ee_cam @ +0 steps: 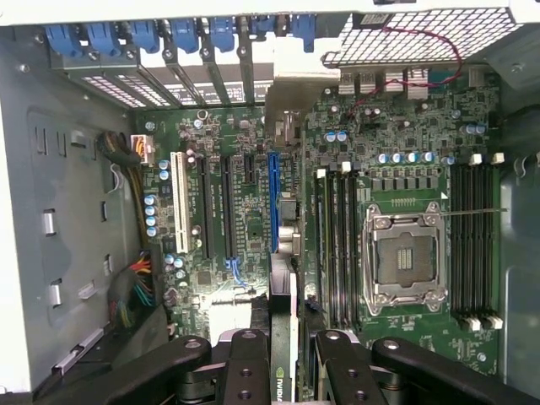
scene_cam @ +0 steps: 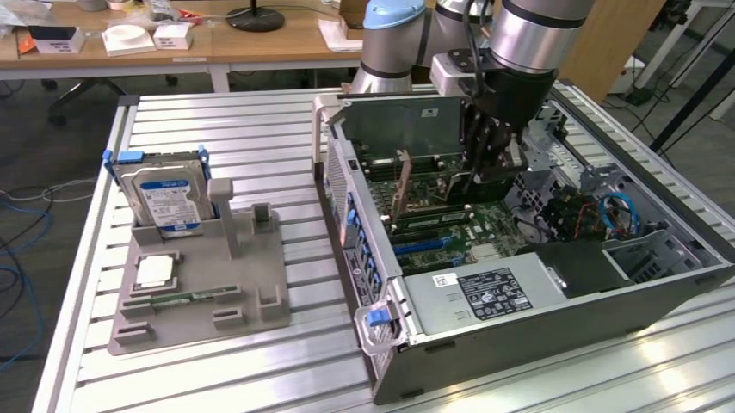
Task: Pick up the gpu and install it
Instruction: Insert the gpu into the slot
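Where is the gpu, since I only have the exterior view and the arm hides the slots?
Observer: In the wrist view the gpu sits edge-on in the tool, with a finger on each side.
Operator: Which slot is it over?
Observer: Its edge lines up with the blue slot, next to two black slots.
Operator: Is it seated?
Observer: I cannot tell. The blue slot shows bare ahead of the card.
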